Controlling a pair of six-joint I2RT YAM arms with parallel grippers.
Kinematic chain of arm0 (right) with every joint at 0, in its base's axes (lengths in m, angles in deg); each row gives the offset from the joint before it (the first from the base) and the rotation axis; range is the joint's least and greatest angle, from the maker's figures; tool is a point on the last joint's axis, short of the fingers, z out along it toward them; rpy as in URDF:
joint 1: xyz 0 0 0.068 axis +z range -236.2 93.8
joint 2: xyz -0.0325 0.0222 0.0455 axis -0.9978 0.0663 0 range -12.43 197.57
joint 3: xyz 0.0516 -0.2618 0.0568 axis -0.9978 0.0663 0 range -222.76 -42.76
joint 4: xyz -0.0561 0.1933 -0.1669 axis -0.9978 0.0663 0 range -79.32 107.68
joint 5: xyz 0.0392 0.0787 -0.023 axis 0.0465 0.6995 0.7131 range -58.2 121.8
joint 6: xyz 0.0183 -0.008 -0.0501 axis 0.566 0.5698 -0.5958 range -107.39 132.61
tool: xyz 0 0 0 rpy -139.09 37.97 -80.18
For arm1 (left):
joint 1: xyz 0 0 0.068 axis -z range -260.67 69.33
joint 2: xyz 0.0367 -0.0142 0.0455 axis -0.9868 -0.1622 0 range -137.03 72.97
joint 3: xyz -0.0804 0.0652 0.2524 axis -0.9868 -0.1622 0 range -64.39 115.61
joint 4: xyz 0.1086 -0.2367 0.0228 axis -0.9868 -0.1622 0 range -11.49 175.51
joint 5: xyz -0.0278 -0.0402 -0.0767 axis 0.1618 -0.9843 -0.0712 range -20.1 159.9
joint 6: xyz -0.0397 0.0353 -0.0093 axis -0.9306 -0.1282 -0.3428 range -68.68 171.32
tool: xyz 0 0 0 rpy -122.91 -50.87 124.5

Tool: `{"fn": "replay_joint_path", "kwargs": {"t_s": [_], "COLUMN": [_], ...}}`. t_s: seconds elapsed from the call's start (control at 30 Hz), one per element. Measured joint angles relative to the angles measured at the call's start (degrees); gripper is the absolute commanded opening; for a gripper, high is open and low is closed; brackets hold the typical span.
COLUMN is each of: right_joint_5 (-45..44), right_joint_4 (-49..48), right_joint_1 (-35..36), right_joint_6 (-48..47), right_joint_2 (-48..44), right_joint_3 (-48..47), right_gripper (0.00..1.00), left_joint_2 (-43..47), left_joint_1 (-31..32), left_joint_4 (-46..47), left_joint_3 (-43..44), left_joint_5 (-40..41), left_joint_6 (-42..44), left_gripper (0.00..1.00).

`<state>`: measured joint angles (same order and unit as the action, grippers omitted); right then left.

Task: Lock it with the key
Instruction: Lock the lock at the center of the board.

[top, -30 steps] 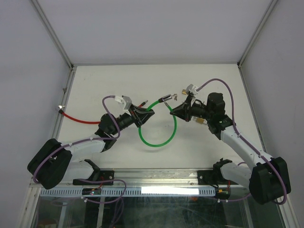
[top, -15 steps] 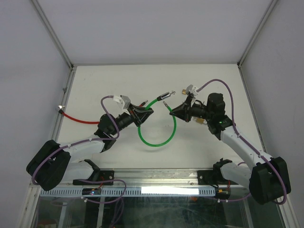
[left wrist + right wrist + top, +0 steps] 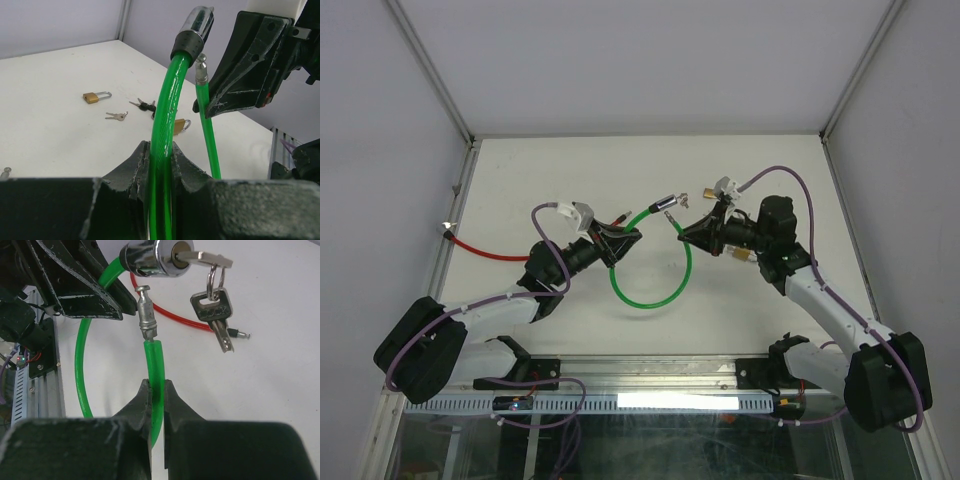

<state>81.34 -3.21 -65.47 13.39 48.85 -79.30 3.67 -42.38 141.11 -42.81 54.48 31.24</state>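
A green cable lock [image 3: 652,297] hangs in a loop between both arms. My left gripper [image 3: 159,156] is shut on the green cable [image 3: 167,125] below its chrome lock cylinder [image 3: 196,24]. A key [image 3: 202,259] sits in the cylinder [image 3: 152,256], and a second key [image 3: 216,310] hangs from its ring. My right gripper [image 3: 156,390] is shut on the cable's other end [image 3: 155,365], just below its metal pin [image 3: 146,307]. The pin stands just under the cylinder and apart from it. In the top view the left gripper [image 3: 626,238] and right gripper [image 3: 684,231] face each other.
A red cable lock [image 3: 485,250] lies at the table's left. Two small brass padlocks [image 3: 95,96] [image 3: 183,125] and loose keys [image 3: 116,116] lie on the white table behind the cable. Frame posts stand at the table's back corners.
My right gripper has stayed almost still with the pin end, no closer to the cylinder. My left gripper has barely moved.
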Motion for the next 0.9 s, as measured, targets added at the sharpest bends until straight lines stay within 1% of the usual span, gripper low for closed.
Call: {"fn": "replay_joint_path", "kwargs": {"t_s": [0.67,0.9], "right_joint_5": [0.74,0.72], "right_joint_4": [-0.46,-0.46], "right_joint_1": [-0.5,-0.68], "right_joint_6": [1.29,1.66], "right_joint_2": [-0.15,-0.13], "right_joint_3": [0.61,0.61], "right_gripper": [0.0,0.0], "left_joint_2": [0.0,0.0], "left_joint_1": [0.0,0.0], "left_joint_4": [-0.31,-0.81], "left_joint_3": [-0.96,-0.96], "left_joint_5": [-0.09,-1.31], "left_joint_6": [0.28,1.77], "left_gripper": [0.0,0.0]}}
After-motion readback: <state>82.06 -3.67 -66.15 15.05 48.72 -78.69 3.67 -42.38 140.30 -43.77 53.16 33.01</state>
